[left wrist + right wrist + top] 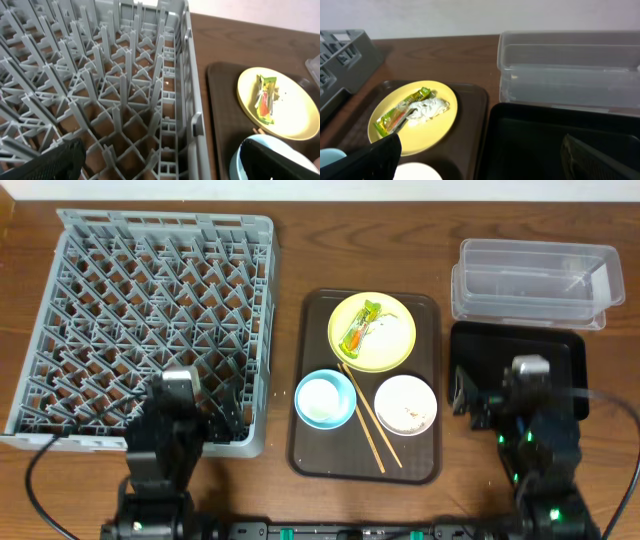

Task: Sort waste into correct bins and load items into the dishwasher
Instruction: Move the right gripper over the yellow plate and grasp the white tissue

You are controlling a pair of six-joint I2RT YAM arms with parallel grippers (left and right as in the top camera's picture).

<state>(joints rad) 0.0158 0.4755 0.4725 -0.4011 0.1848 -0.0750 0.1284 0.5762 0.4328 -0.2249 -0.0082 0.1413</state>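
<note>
Wrapper [362,326] and tissue [427,109] lie on the yellow plate [395,352], upper centre on the brown tray [315,435]. Dish rack [150,300] fills the upper left; clear tub [535,280] and black tray [480,345] sit at right. I see left jaws wide over the rack's lower right, right jaws wide over the black tray.

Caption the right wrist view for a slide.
Yellow plate holding wrapper and tissue, beside black tray and clear tub.

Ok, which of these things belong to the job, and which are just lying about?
Job: yellow plate, wrapper, tissue, light blue bowl, white bowl, chopsticks, dish rack, clear tub, black tray.
Lying about: brown serving tray, which only carries the dishes.
</note>
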